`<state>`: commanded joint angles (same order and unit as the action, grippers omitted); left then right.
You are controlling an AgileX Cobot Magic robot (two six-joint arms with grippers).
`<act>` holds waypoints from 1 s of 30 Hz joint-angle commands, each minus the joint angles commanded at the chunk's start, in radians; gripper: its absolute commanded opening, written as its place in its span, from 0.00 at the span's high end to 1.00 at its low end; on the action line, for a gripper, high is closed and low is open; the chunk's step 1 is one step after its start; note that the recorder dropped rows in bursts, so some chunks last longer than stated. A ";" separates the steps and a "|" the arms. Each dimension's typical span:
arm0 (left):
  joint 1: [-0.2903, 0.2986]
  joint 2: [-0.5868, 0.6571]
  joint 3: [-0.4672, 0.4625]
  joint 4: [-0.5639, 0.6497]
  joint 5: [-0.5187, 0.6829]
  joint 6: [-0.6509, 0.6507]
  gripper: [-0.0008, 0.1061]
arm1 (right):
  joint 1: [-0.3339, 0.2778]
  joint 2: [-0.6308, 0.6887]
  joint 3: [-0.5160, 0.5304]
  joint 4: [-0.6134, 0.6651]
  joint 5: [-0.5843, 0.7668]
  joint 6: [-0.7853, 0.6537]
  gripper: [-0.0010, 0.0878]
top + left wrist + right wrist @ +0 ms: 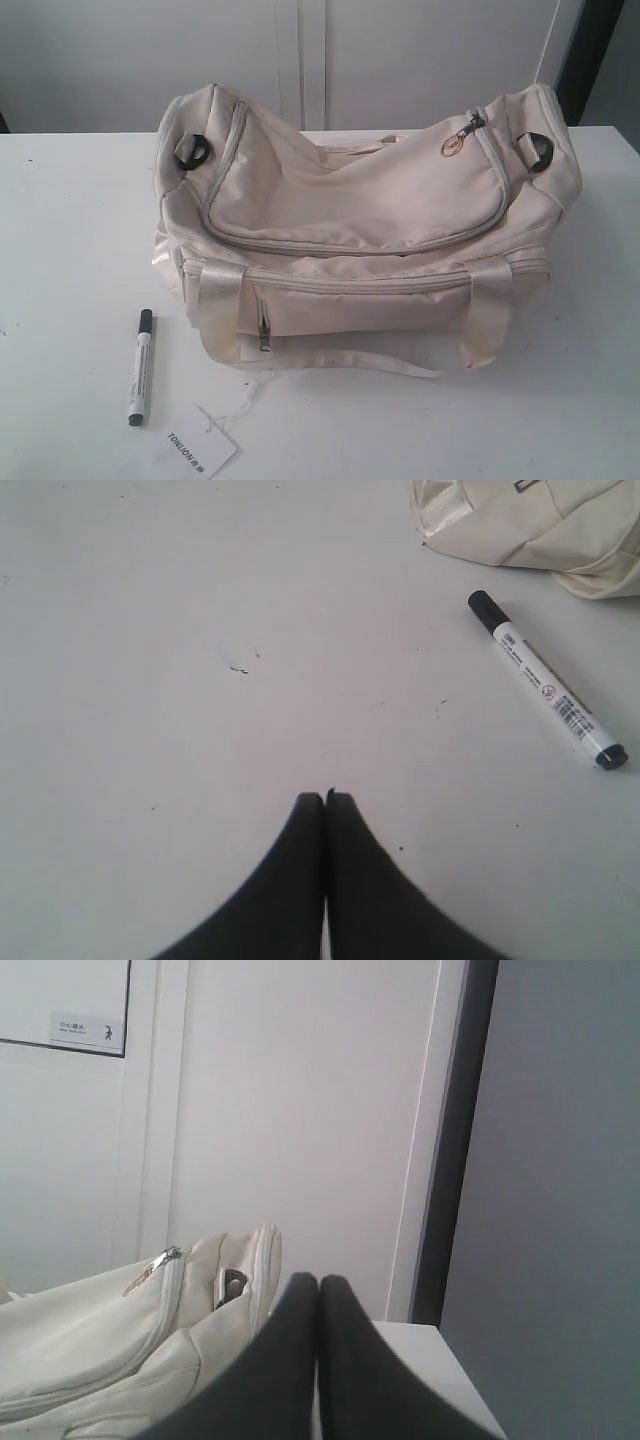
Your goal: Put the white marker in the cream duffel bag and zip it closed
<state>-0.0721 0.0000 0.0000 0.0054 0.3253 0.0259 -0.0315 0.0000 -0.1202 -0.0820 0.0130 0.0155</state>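
Cream fabric fills the exterior view: the cream duffel bag (pixel 360 230) sits on the white table (pixel 70 220) with its curved top zip (pixel 350 247) seemingly drawn shut, so it probably needs opening first. The white marker (pixel 140 367) lies flat just off the bag's front corner, beside the paper tag (pixel 195 450), handy for the left arm.

In the left wrist view, the left gripper (pixel 325 798) hovers over bare table, fingertips pressed together and empty, with the marker near the bag's corner.

In the right wrist view, the right gripper (pixel 318 1280) is likewise closed on nothing, beside the bag's end.

Soft cloth bag (pixel 360 210); satin-sheen straps (pixel 215 295)
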 joint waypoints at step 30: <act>0.000 0.000 0.000 0.000 0.000 0.000 0.99 | 0.000 0.283 -0.366 0.000 0.327 0.000 0.99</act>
<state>-0.0721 0.0000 0.0000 0.0054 0.3253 0.0259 -0.0315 0.2826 -0.4860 -0.0820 0.3401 0.0155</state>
